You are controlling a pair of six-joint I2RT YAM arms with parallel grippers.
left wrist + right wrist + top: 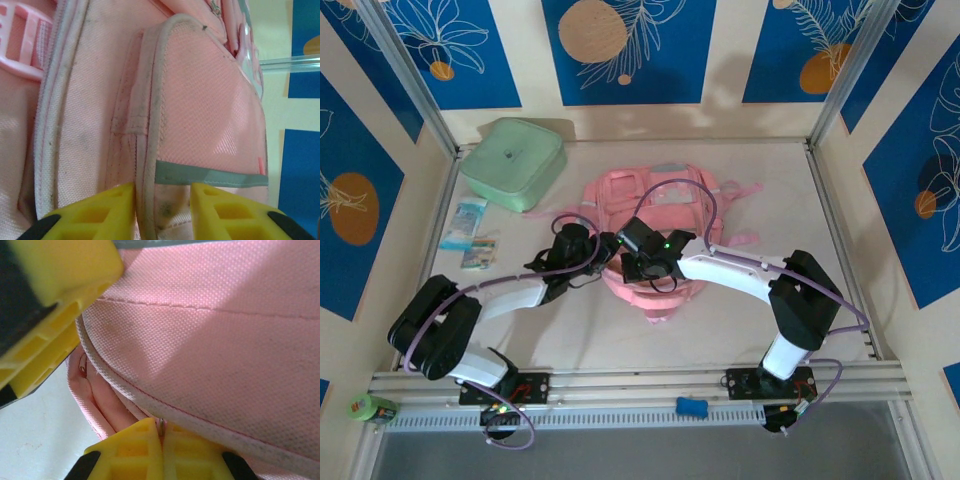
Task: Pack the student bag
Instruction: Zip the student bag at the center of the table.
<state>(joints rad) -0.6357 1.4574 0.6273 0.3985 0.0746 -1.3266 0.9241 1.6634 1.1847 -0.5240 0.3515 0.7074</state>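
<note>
The student bag [620, 200] sits mid-tabletop [570, 340], soft and floppy, so I'd grab piping, not loose cloth. Right gripper [162, 427] is pinched shut on its seam. Left gripper [164, 192] straddles a pocket edge [150, 125], can't tell if it's gripping.

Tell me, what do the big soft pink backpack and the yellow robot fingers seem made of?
The soft pink backpack: woven, synthetic-looking fabric, matte; a fine grid weave shows, edged with paler piping. The yellow fingers: probably moulded plastic, matte, judging by their hollow ribbed cells.
</note>
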